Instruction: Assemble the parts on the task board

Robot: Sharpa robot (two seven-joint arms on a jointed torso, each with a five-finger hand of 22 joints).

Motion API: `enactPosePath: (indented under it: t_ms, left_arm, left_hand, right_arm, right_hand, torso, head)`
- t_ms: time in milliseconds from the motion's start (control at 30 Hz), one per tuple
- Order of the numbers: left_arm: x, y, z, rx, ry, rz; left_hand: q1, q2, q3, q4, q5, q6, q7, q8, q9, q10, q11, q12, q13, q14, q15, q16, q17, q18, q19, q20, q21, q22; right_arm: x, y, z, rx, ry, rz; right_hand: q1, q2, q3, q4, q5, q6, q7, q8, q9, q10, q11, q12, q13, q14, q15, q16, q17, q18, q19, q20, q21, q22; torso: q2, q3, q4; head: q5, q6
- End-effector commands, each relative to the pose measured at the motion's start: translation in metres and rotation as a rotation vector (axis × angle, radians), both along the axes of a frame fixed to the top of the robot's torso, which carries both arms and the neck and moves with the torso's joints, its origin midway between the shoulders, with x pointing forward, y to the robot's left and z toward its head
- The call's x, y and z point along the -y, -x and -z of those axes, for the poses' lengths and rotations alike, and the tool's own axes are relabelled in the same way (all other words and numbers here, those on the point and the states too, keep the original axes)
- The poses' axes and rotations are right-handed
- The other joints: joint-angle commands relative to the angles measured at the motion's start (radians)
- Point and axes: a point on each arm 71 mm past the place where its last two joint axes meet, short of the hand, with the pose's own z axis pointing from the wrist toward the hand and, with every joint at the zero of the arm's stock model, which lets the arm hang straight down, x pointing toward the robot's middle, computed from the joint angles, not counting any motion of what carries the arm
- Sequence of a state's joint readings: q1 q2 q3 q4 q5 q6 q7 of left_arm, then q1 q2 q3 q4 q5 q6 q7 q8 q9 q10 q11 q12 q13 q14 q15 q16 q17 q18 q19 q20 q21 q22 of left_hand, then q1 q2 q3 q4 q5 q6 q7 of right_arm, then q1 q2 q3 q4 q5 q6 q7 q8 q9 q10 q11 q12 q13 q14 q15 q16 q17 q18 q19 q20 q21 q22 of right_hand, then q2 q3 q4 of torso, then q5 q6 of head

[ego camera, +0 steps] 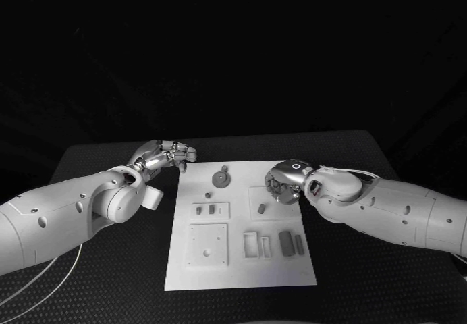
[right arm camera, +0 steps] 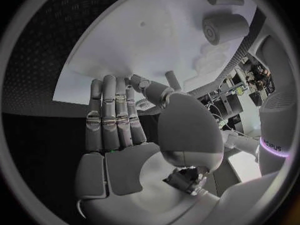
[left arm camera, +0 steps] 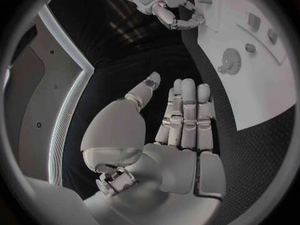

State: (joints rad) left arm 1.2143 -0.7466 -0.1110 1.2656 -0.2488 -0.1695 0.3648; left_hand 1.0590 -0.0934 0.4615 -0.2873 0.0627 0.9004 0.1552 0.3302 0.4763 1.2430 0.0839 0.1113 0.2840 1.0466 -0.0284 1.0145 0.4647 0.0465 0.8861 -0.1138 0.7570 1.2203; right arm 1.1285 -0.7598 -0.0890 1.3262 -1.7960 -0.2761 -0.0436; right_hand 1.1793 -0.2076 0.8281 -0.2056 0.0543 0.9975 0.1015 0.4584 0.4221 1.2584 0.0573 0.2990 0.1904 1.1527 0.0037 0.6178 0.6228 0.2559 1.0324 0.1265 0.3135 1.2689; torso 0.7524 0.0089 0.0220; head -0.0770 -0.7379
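The left hand (ego camera: 167, 156) hovers over the dark surface (ego camera: 370, 256) just off the task board's (ego camera: 287, 266) far left corner, at about 11 o'clock from the board's middle; the left wrist view shows its fingers (left arm camera: 187, 110) straight and side by side, thumb apart, holding nothing. The right hand (ego camera: 284, 181) hangs over the board's far right part, at about 1 o'clock, its fingers (right arm camera: 112, 110) likewise extended and holding nothing. The board lies flat in the middle of the surface, long side running away from the robot. On it, a round part with a stem (ego camera: 221, 178) lies near the far edge at 12 o'clock, a small peg (ego camera: 207, 195) sits just nearer, two small parts (ego camera: 206, 210) stand in an oblong recessed plate, and long blocks (ego camera: 286, 243) lie near slotted holders (ego camera: 258, 244) at 4 o'clock; a larger square plate (ego camera: 207, 244) sits at 7 o'clock. The parts look like small, rigid, light plastic pieces, probably smooth enough to slip, so a fingertip pinch across the narrow sides of a block, or around the rim of the round piece, seems the safest hold
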Motion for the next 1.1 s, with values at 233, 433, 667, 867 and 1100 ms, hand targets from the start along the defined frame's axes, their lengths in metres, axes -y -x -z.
enactPosePath:
  t_ms: [233, 433, 667, 867, 1100]
  left_arm:
    - [0.0018, 0.0003, -0.0006, -0.006, 0.013, 0.016]
    - [0.002, 0.0004, -0.0006, -0.007, 0.013, 0.016]
    - [0.0019, 0.0002, -0.0004, -0.008, 0.012, 0.015]
    - [0.0014, 0.0001, -0.0004, -0.008, 0.012, 0.014]
    - [0.0016, 0.0001, -0.0004, -0.008, 0.011, 0.014]
  left_hand:
    - [-0.01, 0.0, -0.007, 0.0, -0.002, -0.008, 0.0, -0.005, -0.002, -0.011, -0.001, 0.003, -0.002, -0.001, 0.005, -0.007, 0.002, 0.014, -0.003, -0.008, -0.007, 0.002]
    - [-0.01, 0.0, -0.008, 0.0, -0.002, -0.01, 0.001, -0.006, -0.003, -0.012, 0.0, 0.003, -0.002, -0.002, 0.006, -0.007, 0.002, 0.014, -0.003, -0.008, -0.007, 0.002]
    - [-0.01, 0.001, -0.008, 0.001, -0.001, -0.01, 0.001, -0.006, -0.003, -0.012, 0.0, 0.003, -0.002, -0.002, 0.006, -0.007, 0.003, 0.014, -0.003, -0.008, -0.008, 0.002]
    - [-0.01, 0.002, -0.008, 0.001, -0.001, -0.01, 0.002, -0.006, -0.003, -0.013, 0.0, 0.003, -0.003, -0.002, 0.006, -0.007, 0.003, 0.014, -0.002, -0.007, -0.008, 0.002]
    - [-0.01, 0.003, -0.008, 0.001, -0.001, -0.011, 0.002, -0.007, -0.003, -0.014, 0.001, 0.003, -0.003, -0.002, 0.006, -0.007, 0.003, 0.014, -0.002, -0.007, -0.008, 0.002]
  right_arm:
    - [-0.0033, 0.0045, 0.0113, 0.025, 0.067, 0.001]
    - [-0.004, 0.0047, 0.0103, 0.039, 0.062, 0.003]
    - [-0.0043, 0.0064, 0.0086, 0.049, 0.054, 0.002]
    - [-0.0026, 0.0085, 0.0066, 0.058, 0.044, 0.001]
    - [-0.002, 0.0114, 0.0017, 0.071, 0.016, -0.002]
  right_hand:
    - [-0.008, 0.003, 0.013, -0.005, -0.006, 0.008, 0.004, -0.003, 0.003, 0.005, -0.002, -0.001, 0.008, 0.008, -0.004, 0.005, 0.01, 0.006, 0.008, -0.004, 0.007, 0.004]
    - [-0.01, 0.003, 0.02, -0.005, -0.006, 0.012, 0.003, -0.002, 0.006, 0.007, -0.003, -0.001, 0.016, 0.01, -0.005, 0.005, 0.016, 0.006, 0.01, -0.005, 0.01, 0.007]
    - [-0.012, 0.006, 0.032, -0.006, -0.006, 0.02, 0.0, 0.001, 0.012, 0.015, -0.007, 0.002, 0.029, 0.018, -0.009, 0.007, 0.028, 0.006, 0.018, -0.009, 0.017, 0.013]
    - [-0.012, 0.008, 0.039, -0.012, -0.006, 0.025, -0.002, 0.003, 0.017, 0.019, -0.01, 0.003, 0.039, 0.023, -0.011, 0.007, 0.035, 0.006, 0.023, -0.012, 0.022, 0.017]
    - [-0.015, 0.007, 0.04, -0.015, -0.006, 0.028, -0.004, 0.004, 0.022, 0.023, -0.012, 0.004, 0.048, 0.027, -0.013, 0.007, 0.042, 0.006, 0.027, -0.014, 0.025, 0.02]
  torso:
    - [0.0, -0.0004, 0.0003]
    - [-0.001, -0.001, 0.0009]
    - [-0.001, -0.001, 0.0011]
    - [-0.001, -0.0012, 0.0008]
    - [-0.001, -0.0008, 0.0002]
  head:
    - [-0.001, -0.002]
    - [-0.002, -0.003]
    - [-0.003, -0.003]
    - [-0.004, -0.002]
    - [-0.004, 0.0]
